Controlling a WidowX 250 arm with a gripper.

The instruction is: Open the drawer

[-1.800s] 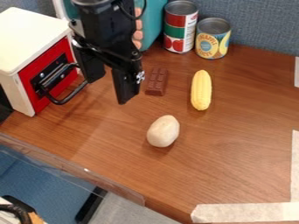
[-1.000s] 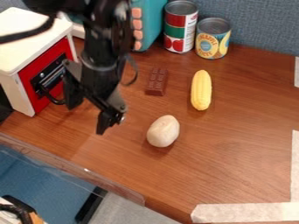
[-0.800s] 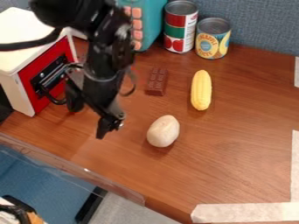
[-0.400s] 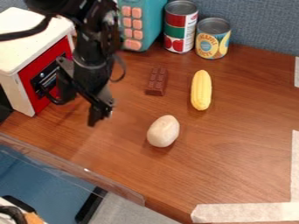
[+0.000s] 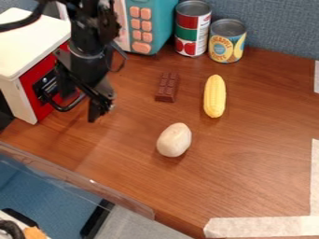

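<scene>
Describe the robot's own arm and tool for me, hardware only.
The arm is black, with jointed, partly glossy segments. A thick black cable curves off it, and a thinner dark one loops nearby. The tool is black too, with two angular fingers.

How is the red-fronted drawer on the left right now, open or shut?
Shut, it seems: the visible part of its red front sits level with the white box's edge, not jutting out.
</scene>
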